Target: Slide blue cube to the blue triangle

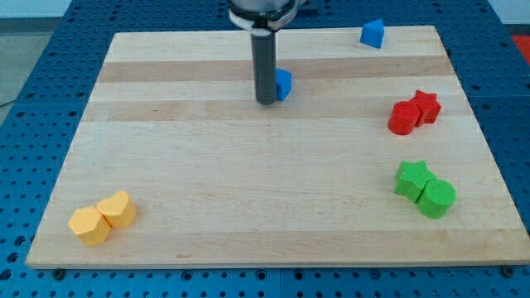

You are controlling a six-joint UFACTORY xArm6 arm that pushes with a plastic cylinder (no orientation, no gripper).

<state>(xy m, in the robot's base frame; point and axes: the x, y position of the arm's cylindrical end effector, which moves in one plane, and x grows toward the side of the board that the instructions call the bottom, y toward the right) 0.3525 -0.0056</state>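
The blue cube (pixel 284 84) sits near the view's top centre, partly hidden behind my rod. My tip (pixel 266 102) rests on the board at the cube's left side, touching or nearly touching it. The blue triangle (pixel 372 33) lies at the view's top right, near the board's far edge, well to the right of the cube and a little above it.
A red cylinder (pixel 403 117) and a red star (pixel 426 106) touch at the right. A green star (pixel 411 179) and a green cylinder (pixel 436 198) sit at the lower right. Two yellow blocks (pixel 103 218) lie at the lower left. The wooden board (pixel 248 182) ends in blue pegboard.
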